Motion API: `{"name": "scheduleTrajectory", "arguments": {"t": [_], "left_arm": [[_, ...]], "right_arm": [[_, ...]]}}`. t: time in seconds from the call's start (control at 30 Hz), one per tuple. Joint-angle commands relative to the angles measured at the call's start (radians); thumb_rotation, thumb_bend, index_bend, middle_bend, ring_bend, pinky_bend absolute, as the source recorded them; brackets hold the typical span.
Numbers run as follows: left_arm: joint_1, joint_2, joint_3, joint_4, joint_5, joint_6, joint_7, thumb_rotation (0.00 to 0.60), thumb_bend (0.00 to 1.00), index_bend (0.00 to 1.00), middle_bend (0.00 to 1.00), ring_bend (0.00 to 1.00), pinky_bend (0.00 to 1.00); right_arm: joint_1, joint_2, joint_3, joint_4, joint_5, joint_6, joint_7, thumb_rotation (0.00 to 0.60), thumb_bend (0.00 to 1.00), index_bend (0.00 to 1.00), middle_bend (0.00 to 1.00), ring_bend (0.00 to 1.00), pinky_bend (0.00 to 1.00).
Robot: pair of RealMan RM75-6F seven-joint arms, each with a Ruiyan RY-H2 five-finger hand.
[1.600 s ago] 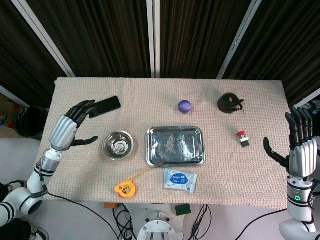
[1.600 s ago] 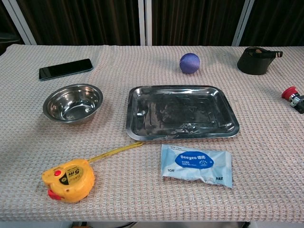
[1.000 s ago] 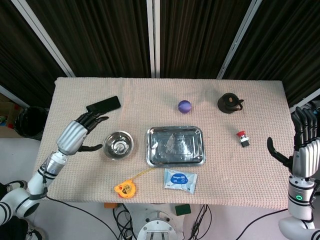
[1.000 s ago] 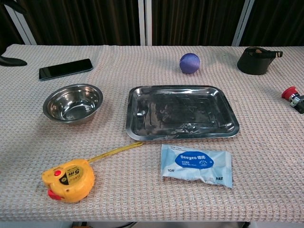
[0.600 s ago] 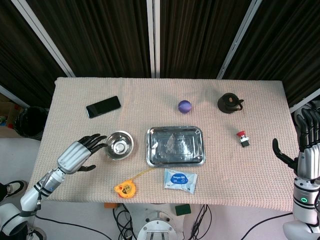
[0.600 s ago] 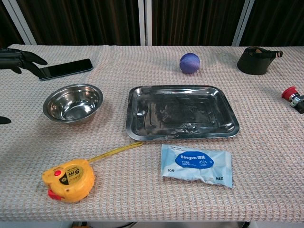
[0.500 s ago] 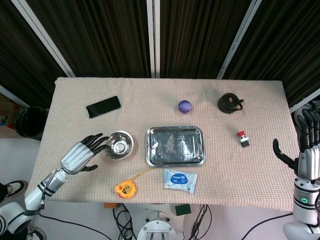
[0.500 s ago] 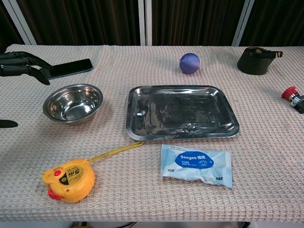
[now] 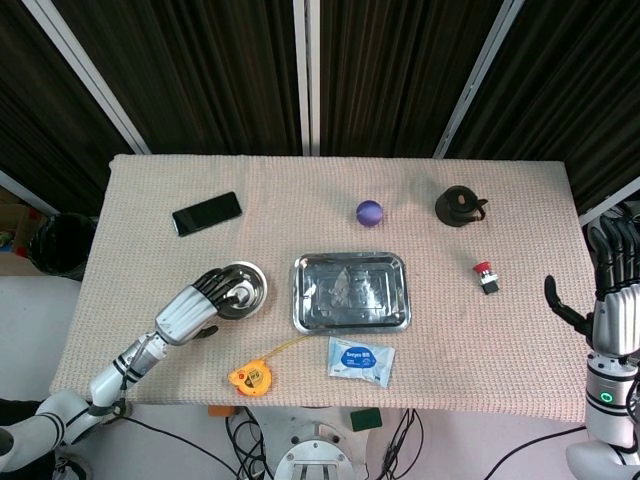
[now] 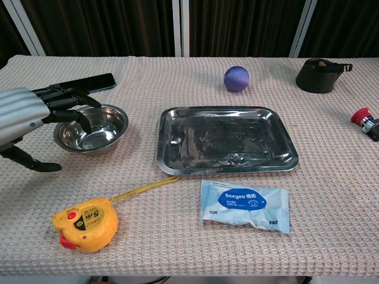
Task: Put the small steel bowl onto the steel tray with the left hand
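The small steel bowl [image 9: 247, 286] [image 10: 103, 128] stands upright on the cloth, just left of the empty steel tray [image 9: 350, 291] [image 10: 225, 139]. My left hand [image 9: 196, 309] [image 10: 32, 116] is at the bowl's left side. Its fingers [image 10: 72, 102] reach over the left rim and hang above the inside, while the thumb [image 10: 32, 164] stays apart, low on the near side. Nothing is gripped. My right hand [image 9: 614, 295] is held up off the table's right edge, fingers spread and empty; the chest view does not show it.
A black phone [image 9: 206, 213] [image 10: 89, 83] lies behind the bowl. A yellow tape measure [image 9: 249, 376] [image 10: 83, 225] and a wipes pack [image 9: 360, 360] [image 10: 246, 205] lie near the front edge. Further back are a purple ball [image 9: 369, 212], a black cup [image 9: 459, 206] and a red button [image 9: 487, 276].
My left hand has swept from near the phone down and right to the bowl, its fingers now over the left rim. The bowl has stayed put. My right hand has hardly moved.
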Motion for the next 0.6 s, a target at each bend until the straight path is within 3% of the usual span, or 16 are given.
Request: {"name": "scheduleTrajectory", "arguments": {"t": [0.03, 0.17, 0.43, 0.6], "left_arm": [[-0.017, -0.015, -0.001, 0.018, -0.008, -0.011, 0.002, 0.6, 0.17, 0.39, 0.12, 0.02, 0.15], [-0.03, -0.022, -0.004, 0.025, -0.02, -0.02, 0.007, 0.6, 0.25, 0.46, 0.12, 0.02, 0.15], [-0.042, -0.025, 0.002, 0.031, -0.041, -0.055, 0.068, 0.6, 0.31, 0.54, 0.12, 0.02, 0.15], [-0.046, -0.017, 0.004, 0.019, -0.05, -0.059, 0.099, 0.6, 0.33, 0.69, 0.12, 0.02, 0.15]], "right_arm": [[0.001, -0.002, 0.001, 0.004, 0.002, 0.0, 0.001, 0.6, 0.37, 0.0, 0.0, 0.0, 0.0], [0.002, -0.002, 0.003, 0.007, 0.004, 0.003, -0.001, 0.6, 0.37, 0.0, 0.0, 0.0, 0.0], [0.002, -0.002, 0.003, 0.01, 0.007, 0.006, -0.001, 0.6, 0.37, 0.0, 0.0, 0.0, 0.0], [0.003, -0.006, 0.003, 0.015, 0.011, 0.003, 0.002, 0.6, 0.37, 0.0, 0.0, 0.0, 0.0]]}}
